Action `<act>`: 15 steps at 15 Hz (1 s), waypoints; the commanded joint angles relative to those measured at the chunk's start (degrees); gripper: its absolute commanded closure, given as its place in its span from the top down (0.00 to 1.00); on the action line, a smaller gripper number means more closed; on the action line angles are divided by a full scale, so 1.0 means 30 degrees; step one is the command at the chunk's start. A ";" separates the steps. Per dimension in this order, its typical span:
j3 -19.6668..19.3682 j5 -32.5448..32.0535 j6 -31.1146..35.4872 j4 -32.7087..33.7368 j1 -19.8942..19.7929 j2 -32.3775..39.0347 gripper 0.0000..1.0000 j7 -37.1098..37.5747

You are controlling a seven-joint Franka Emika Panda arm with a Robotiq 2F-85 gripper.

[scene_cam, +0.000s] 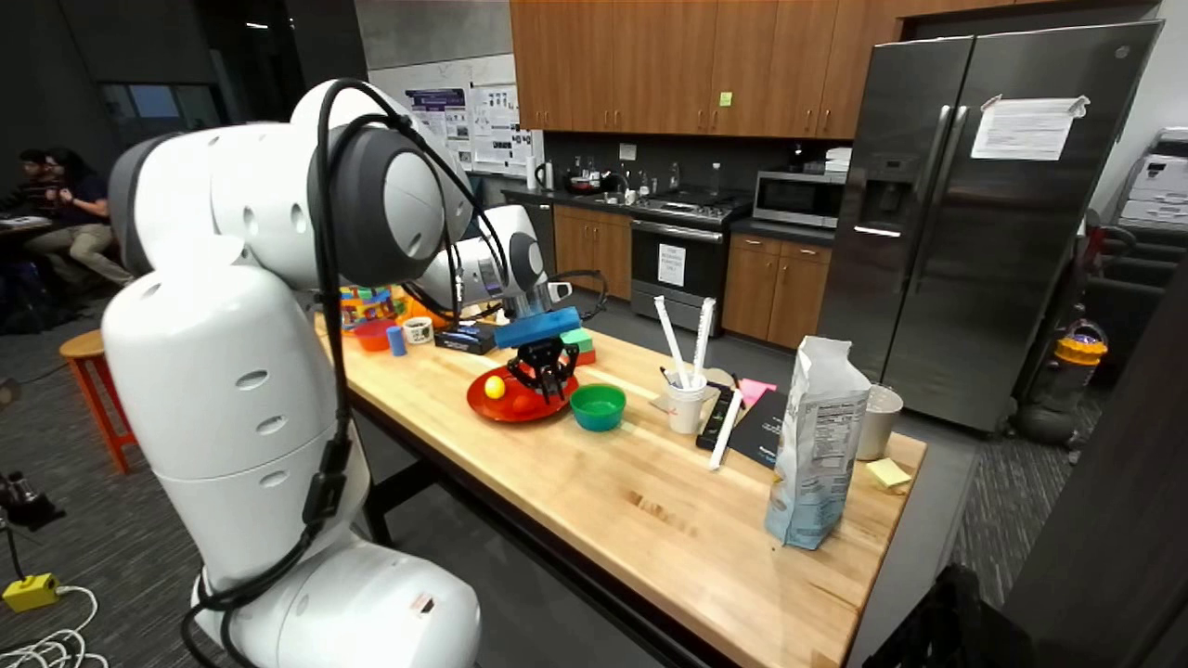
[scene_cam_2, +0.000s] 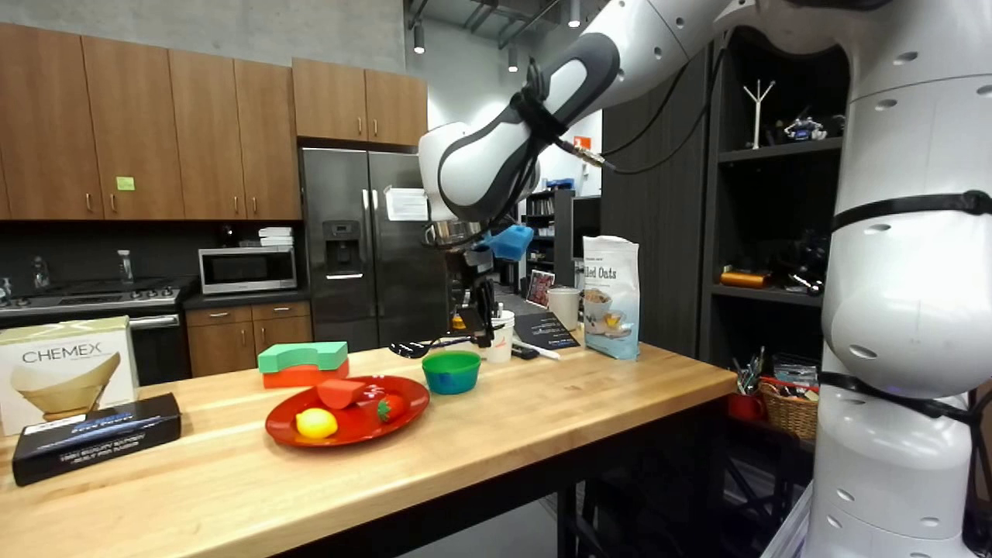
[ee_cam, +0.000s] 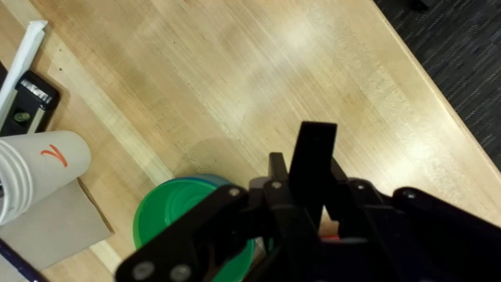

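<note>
Behind a pale wooden counter (scene_cam: pixel 594 492), an open kitchen shows brown wood cabinets (scene_cam: pixel 687 65), a steel microwave (scene_cam: pixel 798 198) and a tall grey two-door refrigerator (scene_cam: pixel 1007 204). Above the counter, the black hand (scene_cam_2: pixel 485 339) points down, its fingers drawn in and apparently pinching a slim black utensil (scene_cam_2: pixel 408 350); what looks like the blunt end of its handle shows between them in the wrist view. In an exterior view the utensil's broad head extends out sideways, near a round green plastic bowl (scene_cam_2: pixel 452 373). Beside the bowl, a glossy red plate (scene_cam_2: pixel 356 428) carries a yellow lemon (scene_cam_2: pixel 316 423), a leafy-topped red strawberry (scene_cam_2: pixel 394 409) and a small red block (scene_cam_2: pixel 339 393). Behind the plate, a green arched block (scene_cam_2: pixel 302 357) rests on a flat red slab (scene_cam_2: pixel 294 377). A white paper cup (scene_cam: pixel 687 410) and an upright bag of oats (scene_cam_2: pixel 612 298) stand beyond the bowl, away from the plate.
</note>
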 commanded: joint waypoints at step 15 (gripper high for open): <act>0.0805 -0.8187 -0.0171 0.0465 0.0671 0.0597 0.06 0.3606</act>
